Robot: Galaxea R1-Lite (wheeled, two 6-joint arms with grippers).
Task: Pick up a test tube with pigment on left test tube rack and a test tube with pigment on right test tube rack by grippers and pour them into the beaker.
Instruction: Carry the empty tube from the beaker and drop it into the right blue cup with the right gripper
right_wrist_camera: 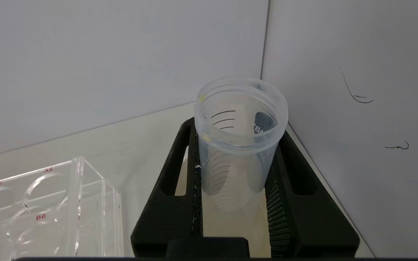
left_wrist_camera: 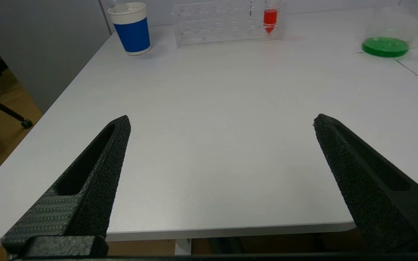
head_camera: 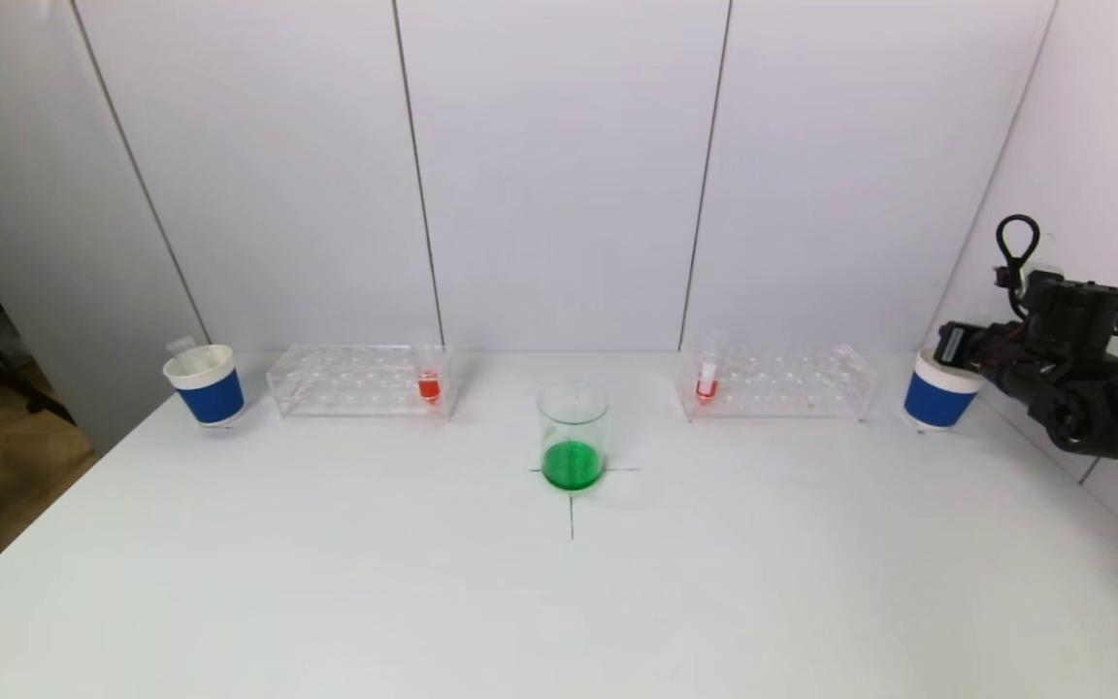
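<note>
Item, head view: we record a clear glass beaker of green liquid [head_camera: 574, 439] at table centre; a clear acrylic left rack [head_camera: 360, 381] at its 10 o'clock, bearing one test tube of red pigment [head_camera: 429, 374]; a matching right rack [head_camera: 777, 382] at 2 o'clock, with a second red-pigment tube [head_camera: 707, 376]; blue paper cups [head_camera: 205, 384] [head_camera: 939, 390] at the outer ends.

Item, right wrist view only: right gripper [right_wrist_camera: 235, 163] clamped on an empty clear graduated tube [right_wrist_camera: 238, 141], upright between the pads, seemingly above the right cup.

Item, left wrist view only: left gripper [left_wrist_camera: 221, 121], fingers spread wide over the near table edge, well apart from the left rack.
</note>
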